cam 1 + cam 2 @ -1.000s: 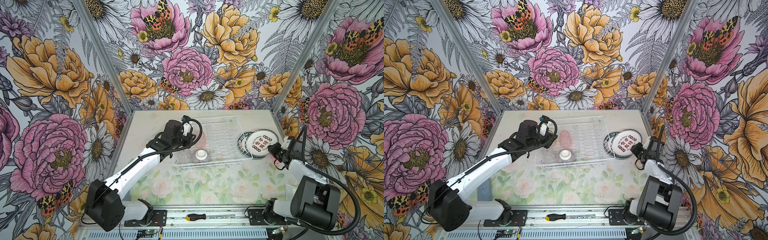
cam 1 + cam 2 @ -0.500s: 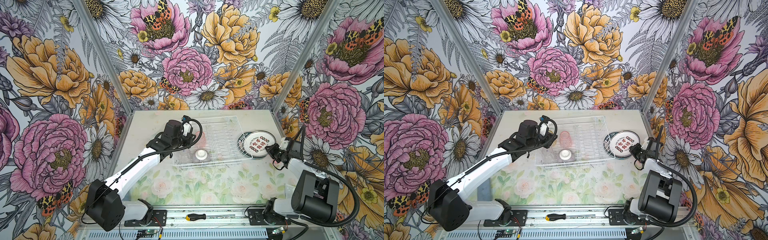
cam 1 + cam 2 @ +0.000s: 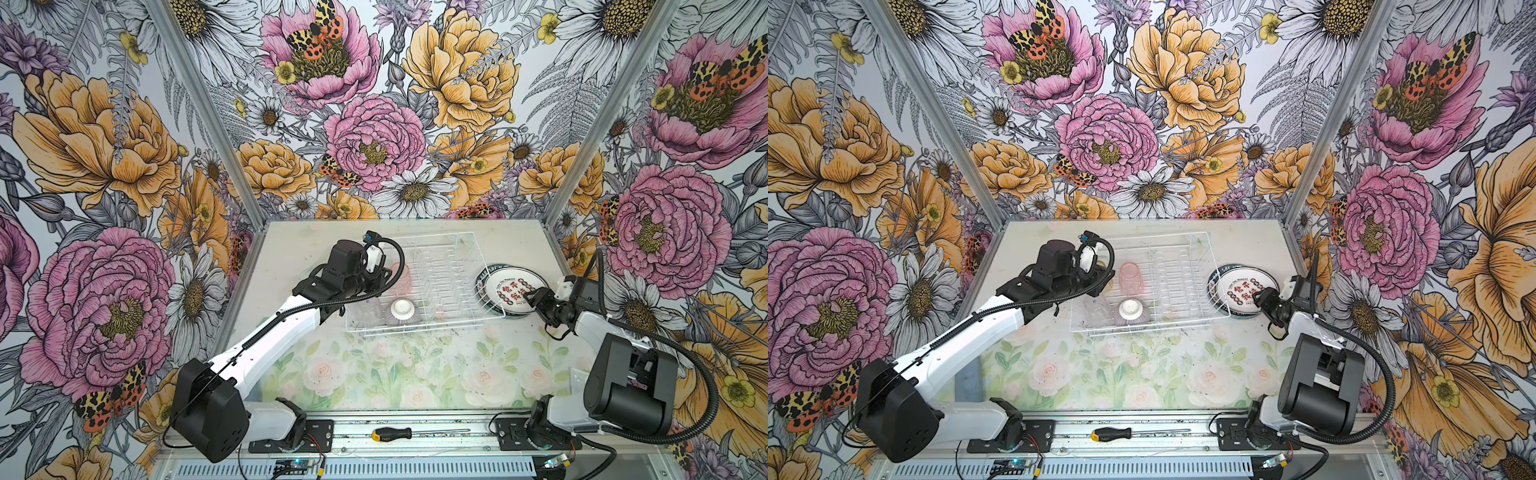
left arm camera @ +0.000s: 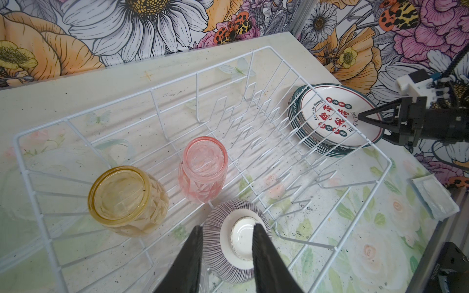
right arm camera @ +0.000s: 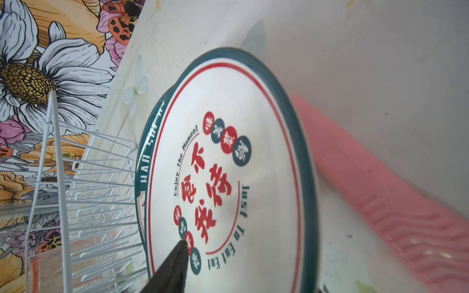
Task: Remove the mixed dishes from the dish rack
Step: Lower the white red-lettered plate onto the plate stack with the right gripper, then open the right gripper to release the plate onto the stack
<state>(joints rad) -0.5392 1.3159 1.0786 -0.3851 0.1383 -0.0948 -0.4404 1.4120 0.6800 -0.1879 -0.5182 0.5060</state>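
Note:
The white wire dish rack (image 3: pixel 415 330) (image 3: pixel 1142 326) (image 4: pixel 152 88) holds a pink tumbler (image 3: pixel 401 276) (image 4: pixel 203 170), an amber tumbler (image 4: pixel 124 200), a clear tumbler (image 3: pixel 368 309) and an upturned ribbed bowl (image 3: pixel 402 311) (image 4: pixel 215 243). My left gripper (image 4: pixel 227 227) hovers over the rack's left part, open, with the bowl below the gap. Several printed plates (image 3: pixel 505 286) (image 3: pixel 1237 286) (image 5: pixel 228 177) lie stacked on the table right of the rack. My right gripper (image 3: pixel 534 303) (image 4: pixel 368 124) is open at the top plate's right rim. One dark finger (image 5: pixel 175 266) lies over that plate's face.
A screwdriver (image 3: pixel 392 434) lies on the front rail between the arm bases. A small white tray (image 4: pixel 431 197) sits near the table's front right. Flowered walls close in the table on three sides. The plate stack touches the rack's right side.
The right gripper lowered its tilted plate flat onto the stack and opened its jaws. The left arm has stayed where it was.

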